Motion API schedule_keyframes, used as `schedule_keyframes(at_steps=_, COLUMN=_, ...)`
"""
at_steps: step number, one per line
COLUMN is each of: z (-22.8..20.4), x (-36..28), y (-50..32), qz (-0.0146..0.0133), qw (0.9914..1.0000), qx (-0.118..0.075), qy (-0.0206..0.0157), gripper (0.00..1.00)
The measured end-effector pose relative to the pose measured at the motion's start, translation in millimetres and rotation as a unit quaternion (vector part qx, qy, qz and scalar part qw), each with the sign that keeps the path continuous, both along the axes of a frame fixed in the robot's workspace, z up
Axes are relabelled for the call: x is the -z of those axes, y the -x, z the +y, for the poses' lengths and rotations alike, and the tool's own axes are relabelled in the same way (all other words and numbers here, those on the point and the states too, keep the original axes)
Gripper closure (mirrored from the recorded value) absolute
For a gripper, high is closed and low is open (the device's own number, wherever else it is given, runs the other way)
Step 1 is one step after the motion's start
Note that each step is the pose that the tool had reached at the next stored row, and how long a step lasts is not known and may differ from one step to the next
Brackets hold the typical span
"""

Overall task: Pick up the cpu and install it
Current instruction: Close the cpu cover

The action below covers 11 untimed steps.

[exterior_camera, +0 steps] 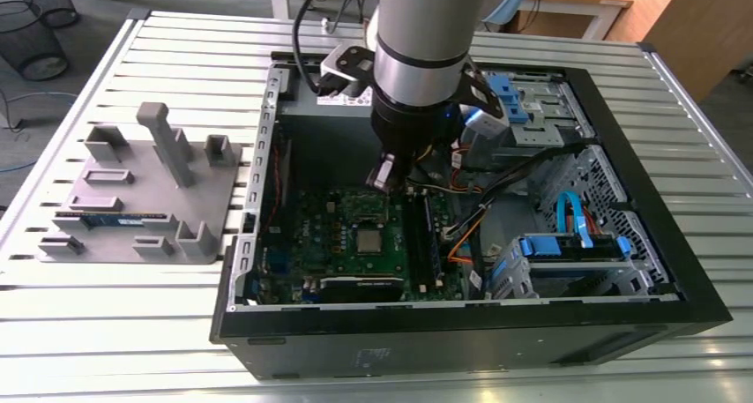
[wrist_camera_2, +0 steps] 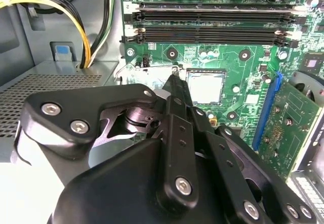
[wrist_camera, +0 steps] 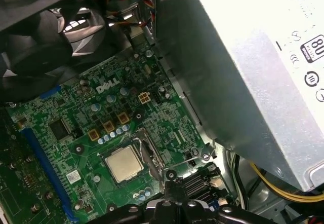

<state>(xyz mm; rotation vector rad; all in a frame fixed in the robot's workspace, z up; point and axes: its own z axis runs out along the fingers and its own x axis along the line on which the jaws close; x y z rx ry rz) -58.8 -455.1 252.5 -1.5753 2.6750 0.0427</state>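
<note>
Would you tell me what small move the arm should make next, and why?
Probably a short move down toward the open socket frame, to close it over the cpu. The cpu already lies flat, seated on the board, and the gripper hangs low just beside it, apart from it.

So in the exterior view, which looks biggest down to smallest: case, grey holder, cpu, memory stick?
1. case, by far the largest.
2. grey holder.
3. memory stick.
4. cpu. The stick is narrower but much longer, and the cpu is a small square.
</note>
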Motion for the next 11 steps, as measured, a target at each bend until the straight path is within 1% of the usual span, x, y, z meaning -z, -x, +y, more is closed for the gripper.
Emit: schedule_keyframes(at_steps=11, z=-4.1, x=0.1, y=0.0, qz=0.0000, qw=0.99984, qx=-0.018, qy=0.0022, gripper=0.89)
